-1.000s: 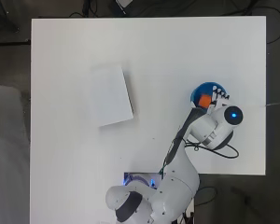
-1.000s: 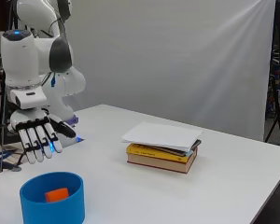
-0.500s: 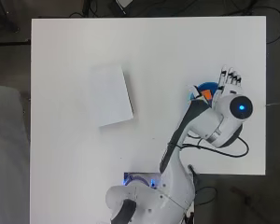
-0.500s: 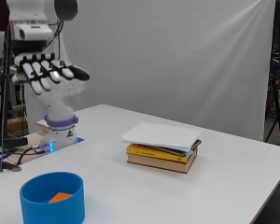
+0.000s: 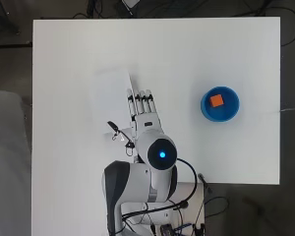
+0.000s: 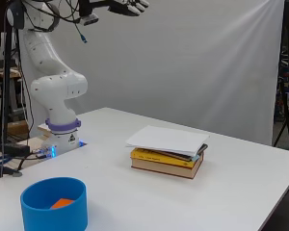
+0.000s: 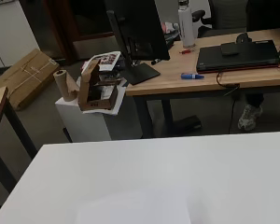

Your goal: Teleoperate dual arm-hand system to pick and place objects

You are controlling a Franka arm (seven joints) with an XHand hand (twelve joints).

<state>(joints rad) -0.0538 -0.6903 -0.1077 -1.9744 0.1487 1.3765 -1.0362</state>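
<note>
Orange block left in blue bowl as hand is raised high above table.

The orange block is seen lying inside the blue bowl near the white table's edge. The hand is held high over a paper-topped stack of books, fingers extended and released, nothing grasped.

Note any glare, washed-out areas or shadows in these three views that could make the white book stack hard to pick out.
Overhead view: the stack nearly blends into the bright table, and the hand covers its edge. Side view: a bright patch on the backdrop, but the stack stands out, its yellow and brown books showing. Wrist view: only a faint pale outline shows against the table.
</note>
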